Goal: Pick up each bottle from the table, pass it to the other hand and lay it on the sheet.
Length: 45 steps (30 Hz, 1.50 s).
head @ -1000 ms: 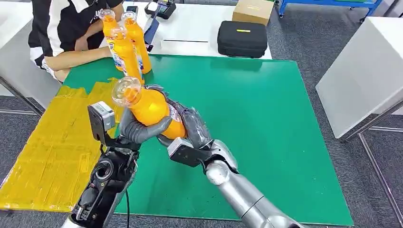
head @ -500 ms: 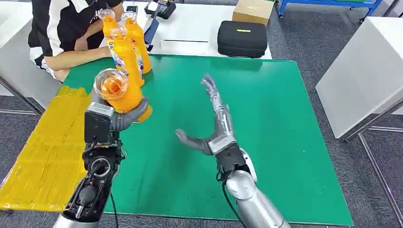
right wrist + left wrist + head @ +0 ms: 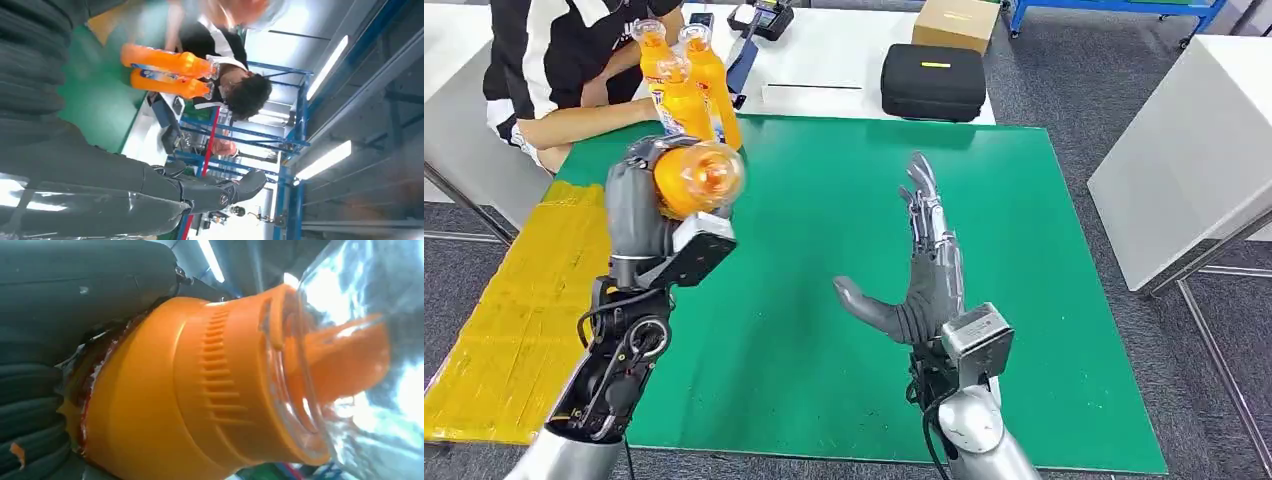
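My left hand (image 3: 637,205) grips an orange bottle (image 3: 699,178) and holds it raised above the left end of the green mat (image 3: 1044,300), its clear end turned toward the camera. The left wrist view shows this bottle (image 3: 200,390) close up against the palm. My right hand (image 3: 924,275) is open over the middle of the mat, fingers straight and spread, holding nothing. Three more orange bottles (image 3: 694,75) stand upright at the mat's far left corner, also seen in the right wrist view as bottles (image 3: 165,72). The yellow sheet (image 3: 514,330) lies on the left part of the mat.
A person (image 3: 554,60) sits behind the standing bottles with forearms on the table. A black case (image 3: 934,82) and a cardboard box (image 3: 957,22) lie on the white table beyond the mat. Another white table (image 3: 1184,150) stands at the right.
A second ago both hands held the bottle. My right hand has let go, opened and drawn back to the right. My left hand has kept the bottle, lifted it and turned it.
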{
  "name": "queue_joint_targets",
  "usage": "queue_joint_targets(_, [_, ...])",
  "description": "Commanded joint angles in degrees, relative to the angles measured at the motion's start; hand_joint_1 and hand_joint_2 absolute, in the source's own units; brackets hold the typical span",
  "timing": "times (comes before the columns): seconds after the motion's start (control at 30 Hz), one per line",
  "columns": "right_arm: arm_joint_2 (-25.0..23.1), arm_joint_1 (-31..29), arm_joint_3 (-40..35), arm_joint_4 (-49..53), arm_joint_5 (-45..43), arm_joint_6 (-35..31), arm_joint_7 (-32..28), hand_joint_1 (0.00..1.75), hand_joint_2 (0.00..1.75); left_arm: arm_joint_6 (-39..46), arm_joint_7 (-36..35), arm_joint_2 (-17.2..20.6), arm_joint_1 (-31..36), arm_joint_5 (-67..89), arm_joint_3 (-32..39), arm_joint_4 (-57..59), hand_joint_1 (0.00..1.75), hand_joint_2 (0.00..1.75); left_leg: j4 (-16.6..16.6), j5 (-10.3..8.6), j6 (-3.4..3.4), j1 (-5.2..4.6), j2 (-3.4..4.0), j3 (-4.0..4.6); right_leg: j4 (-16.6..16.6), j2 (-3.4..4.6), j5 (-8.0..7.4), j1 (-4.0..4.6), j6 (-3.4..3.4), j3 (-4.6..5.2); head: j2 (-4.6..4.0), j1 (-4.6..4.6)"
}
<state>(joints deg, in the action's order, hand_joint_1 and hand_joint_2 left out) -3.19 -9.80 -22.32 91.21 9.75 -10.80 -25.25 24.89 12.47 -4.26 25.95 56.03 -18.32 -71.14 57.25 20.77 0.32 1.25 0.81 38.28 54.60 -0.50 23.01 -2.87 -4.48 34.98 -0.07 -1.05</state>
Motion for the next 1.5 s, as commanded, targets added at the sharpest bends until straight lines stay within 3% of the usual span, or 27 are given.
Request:
queue_joint_targets(0.03, [1.94, -0.21, 0.13, 1.29, -0.43, 0.85, 0.48, 0.00, 1.75, -1.11, -2.45, 2.75, 6.41, 5.24, -3.63, 11.44, 1.75, 1.75, -0.02, 0.08, 0.02, 0.01, -0.17, -0.24, 0.00, -0.11, 0.11, 0.03, 0.27, -0.25, 0.00, 0.00])
queue_joint_targets(0.1, [2.02, -0.13, 0.08, 1.18, -0.47, 1.59, 0.68, 0.00, 1.75, -4.92, -6.74, 3.18, 8.99, 11.76, -5.29, 16.34, 1.75, 1.75, 0.01, 0.13, 0.03, 0.01, -0.19, -0.33, 0.02, -0.11, 0.16, 0.04, 0.34, -0.34, 0.00, 0.00])
queue_joint_targets(0.13, [1.65, 0.42, 0.40, 1.37, 0.44, 3.19, 0.46, 0.00, 1.75, -7.36, -8.42, 2.85, 15.20, 16.55, -5.57, 31.26, 1.75, 1.75, 0.02, 0.15, 0.03, 0.01, -0.11, -0.33, 0.04, -0.03, 0.15, 0.05, 0.35, -0.33, 0.00, -0.02])
queue_joint_targets(0.27, [1.22, -0.20, 1.35, 1.43, 0.71, 4.77, 0.77, 0.00, 1.75, -8.65, -10.57, 4.58, 18.28, 23.87, -7.21, 39.72, 1.75, 1.75, 0.06, 0.21, -0.01, 0.03, -0.01, -0.48, 0.11, 0.08, 0.19, 0.07, 0.48, -0.42, 0.00, 0.00])
queue_joint_targets(0.3, [1.09, -0.29, 1.56, 1.30, 0.76, 4.98, 0.80, 0.00, 1.75, -7.91, -10.10, 4.55, 18.54, 24.11, -6.72, 40.78, 1.75, 1.75, -0.02, 0.04, -0.03, 0.01, 0.03, -0.24, 0.02, 0.06, 0.03, 0.04, 0.25, -0.19, 0.00, 0.00])
queue_joint_targets(0.6, [1.05, -0.20, 1.54, 1.29, 0.76, 4.97, 0.80, 0.00, 1.75, -8.02, -10.15, 4.27, 18.63, 24.15, -6.70, 40.76, 1.75, 1.75, 0.06, 0.09, -0.02, 0.04, 0.01, -0.20, 0.06, 0.06, 0.08, 0.07, 0.30, -0.19, 0.00, 0.00])
queue_joint_targets(0.73, [1.49, -0.56, 1.88, 0.82, 1.09, 5.06, 0.63, 0.00, 1.75, -15.33, -10.19, 5.15, 20.68, 28.24, -7.78, 46.62, 1.75, 1.75, 0.07, 0.13, -0.02, 0.03, 0.00, -0.28, 0.11, 0.08, 0.12, 0.06, 0.38, -0.25, 0.00, -0.02])
queue_joint_targets(0.9, [1.54, 0.17, 1.89, 0.55, 1.74, 5.19, 0.64, 0.00, 1.75, -18.55, -10.97, 5.96, 21.68, 29.50, -6.81, 52.31, 1.75, 1.75, 0.01, 0.06, -0.03, 0.02, 0.08, -0.20, 0.04, 0.14, 0.04, 0.05, 0.28, -0.15, 0.00, 0.00])
queue_joint_targets(1.5, [-0.33, 0.52, 3.90, 3.03, 3.91, 5.96, 2.97, 0.00, 1.75, -27.73, -12.46, 6.33, 22.01, 32.13, -7.22, 55.96, 1.75, 1.75, 0.10, 0.14, -0.03, 0.05, -0.02, -0.28, 0.14, 0.07, 0.16, 0.08, 0.39, -0.25, 0.00, 0.02])
